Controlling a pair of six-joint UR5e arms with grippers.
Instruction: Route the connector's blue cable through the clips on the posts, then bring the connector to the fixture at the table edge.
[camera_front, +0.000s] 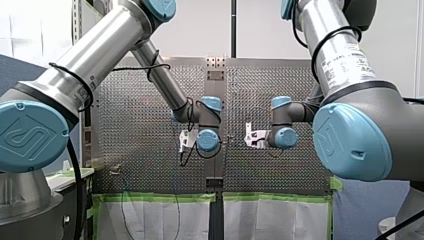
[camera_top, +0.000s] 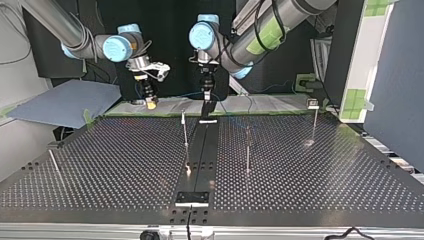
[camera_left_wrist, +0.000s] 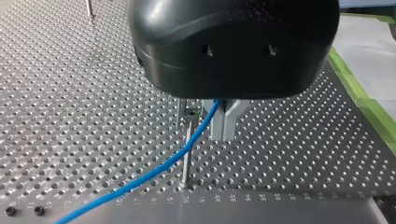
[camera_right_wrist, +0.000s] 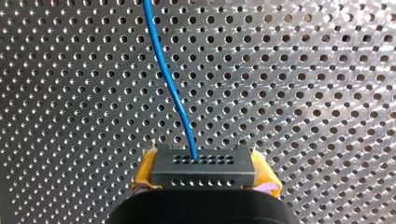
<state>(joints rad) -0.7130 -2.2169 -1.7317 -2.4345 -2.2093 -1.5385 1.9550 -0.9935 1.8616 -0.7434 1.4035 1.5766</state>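
In the right wrist view my right gripper (camera_right_wrist: 203, 187) is shut on the dark grey connector (camera_right_wrist: 203, 166), its yellow pads (camera_right_wrist: 145, 173) on either side. The blue cable (camera_right_wrist: 167, 79) leaves the connector's face and runs ahead over the perforated table. In the left wrist view my black left gripper (camera_left_wrist: 223, 134) has its metal fingers (camera_left_wrist: 225, 122) shut on the blue cable (camera_left_wrist: 154, 171), which slants down past a thin post with a clip (camera_left_wrist: 188, 140) right beside the fingers. In the top view my right gripper (camera_top: 151, 104) hangs left of my left gripper (camera_top: 207, 111), both at the table's far edge.
More thin posts stand on the table in the top view: one left of the middle strip (camera_top: 184, 128), one right of it (camera_top: 247, 149), one far right (camera_top: 314, 123). A black fixture block (camera_top: 191, 198) sits at the near edge. Green-taped sheets (camera_front: 160, 215) hang below the table.
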